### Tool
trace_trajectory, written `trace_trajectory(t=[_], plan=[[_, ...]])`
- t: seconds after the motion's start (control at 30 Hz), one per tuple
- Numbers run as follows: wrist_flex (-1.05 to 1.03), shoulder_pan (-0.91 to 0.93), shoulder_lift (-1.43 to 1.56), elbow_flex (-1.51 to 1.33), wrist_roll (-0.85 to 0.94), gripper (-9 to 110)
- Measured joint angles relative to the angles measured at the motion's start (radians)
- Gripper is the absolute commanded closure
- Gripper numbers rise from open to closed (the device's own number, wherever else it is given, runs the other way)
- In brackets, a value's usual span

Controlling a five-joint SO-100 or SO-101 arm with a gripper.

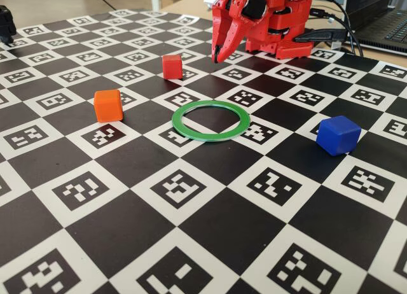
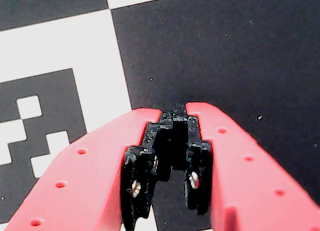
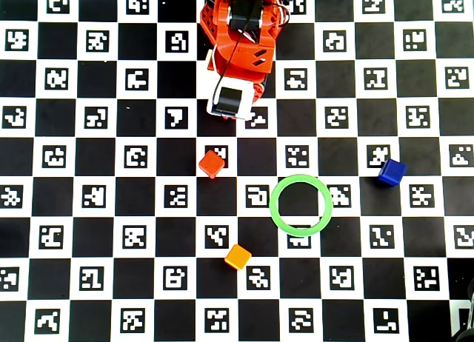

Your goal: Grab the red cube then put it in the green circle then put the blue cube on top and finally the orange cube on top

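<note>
Fixed view, left to right. The small matte orange plastic cube (image 1: 108, 105) rests alone on the checkered marker board (image 1: 210, 224). Behind it and to the right sits the small matte red plastic cube (image 1: 172, 66), the first item to move, well apart from the thin flat green ring (image 1: 210, 120), whose hollow centre is empty. Just right of the red cube hangs the red two-finger gripper (image 1: 218, 52), tips pointing down above the board; in the wrist view its jaws (image 2: 172, 141) are closed on nothing, only board beneath. Far right lies the small matte deep-blue plastic cube (image 1: 338, 135), turned at an angle. Judged from its look, the red cube is light, rigid and not fragile; its smooth faces may slip, so the fingers should close squarely on two opposite flat sides, near mid-height, avoiding the rounded edges.
</note>
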State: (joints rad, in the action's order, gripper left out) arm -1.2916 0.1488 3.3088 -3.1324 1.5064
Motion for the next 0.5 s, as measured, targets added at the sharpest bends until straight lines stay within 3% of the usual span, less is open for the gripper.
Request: trace_trajectory(t=[0.5], plan=[[0.000, -0.037, -0.003, 0.002, -0.038, 107]])
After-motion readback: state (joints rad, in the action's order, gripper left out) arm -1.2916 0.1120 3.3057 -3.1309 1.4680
